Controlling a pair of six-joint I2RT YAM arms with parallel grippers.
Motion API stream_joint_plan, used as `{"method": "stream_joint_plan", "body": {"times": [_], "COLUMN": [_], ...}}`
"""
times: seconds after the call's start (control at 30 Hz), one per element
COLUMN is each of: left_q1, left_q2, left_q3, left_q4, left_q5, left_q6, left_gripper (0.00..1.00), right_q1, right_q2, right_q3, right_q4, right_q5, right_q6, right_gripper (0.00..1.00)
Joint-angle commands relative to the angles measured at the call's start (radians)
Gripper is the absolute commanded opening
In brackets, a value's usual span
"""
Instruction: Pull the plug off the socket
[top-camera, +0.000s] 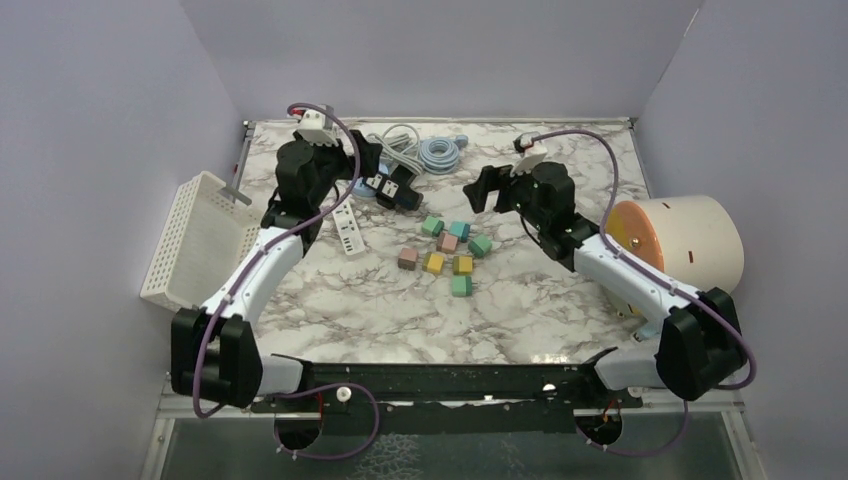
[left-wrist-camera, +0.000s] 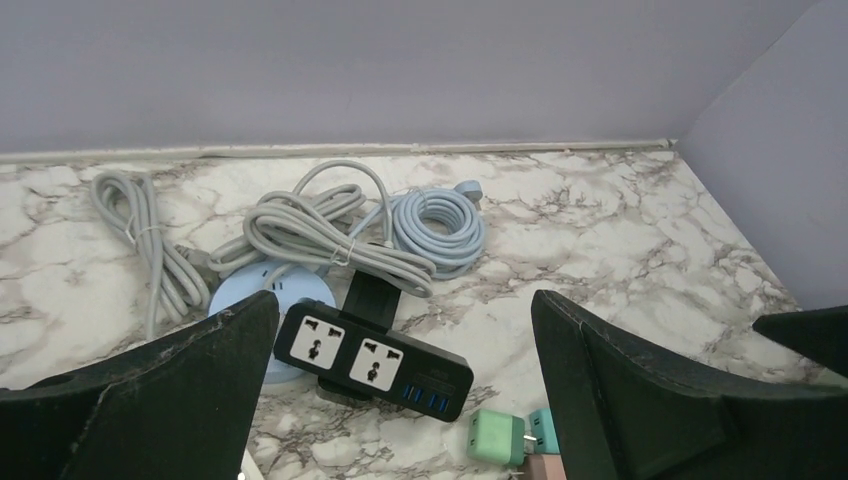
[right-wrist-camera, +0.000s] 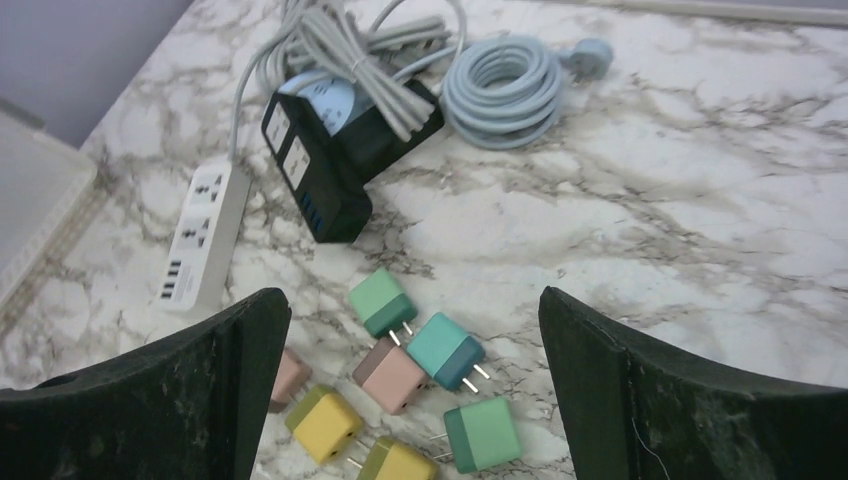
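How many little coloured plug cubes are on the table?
8 small coloured plastic plug cubes cluster on the marble table: three green, one teal, two pink, two yellow. Others may be hidden.

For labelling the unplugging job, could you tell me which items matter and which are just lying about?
Job: black power strip, white power strip, loose coloured plugs.
Lying about: grey cable bundle, blue coiled cable, white basket, round tub.

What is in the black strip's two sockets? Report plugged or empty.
Empty. Both sockets of the black strip show bare holes in the left wrist view.
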Motion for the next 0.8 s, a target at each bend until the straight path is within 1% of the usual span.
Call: {"method": "stream_joint_plan", "body": {"times": [0.0,0.1,0.17,0.27,0.37,0.57,0.67,0.73,0.77], "left_q1": [-0.003,-0.003,-0.002,-0.003,-0.002,-0.003,-0.002,-0.002,-0.003], "left_q2": [-0.177,-0.286,-0.335,-0.376,-0.39,-0.412,-0.421,-0.432,-0.434], "left_q3": [-0.093,-0.212,-0.246,-0.282,-0.287,-0.297,-0.301,-0.303,-0.305], "left_q4": [0.02,0.087,0.096,0.12,0.12,0.119,0.116,0.112,0.112], "left_q5": [-0.054,-0.095,-0.129,-0.144,-0.162,-0.195,-0.196,-0.205,-0.211], "left_q6": [0.089,0.118,0.134,0.167,0.182,0.194,0.196,0.196,0.196], "left_gripper": [0.99,0.99,0.99,0.99,0.99,0.99,0.99,0.99,0.99], "right_q1": [0.008,0.008,0.008,0.008,0.008,0.008,0.007,0.007,0.008], "right_q2": [-0.112,-0.197,-0.231,-0.23,-0.215,-0.199,-0.21,-0.214,-0.217], "right_q3": [-0.044,-0.115,-0.137,-0.125,-0.127,-0.124,-0.136,-0.149,-0.145], "right_q4": [0.07,0.139,0.154,0.115,0.121,0.145,0.17,0.197,0.184], "right_q5": [0.241,0.325,0.387,0.404,0.412,0.366,0.275,0.245,0.239], "right_q6": [0.084,0.088,0.088,0.082,0.094,0.075,0.035,0.027,0.023], "right_gripper": [1.0,1.0,1.0,1.0,1.0,1.0,1.0,1.0,1.0]}}
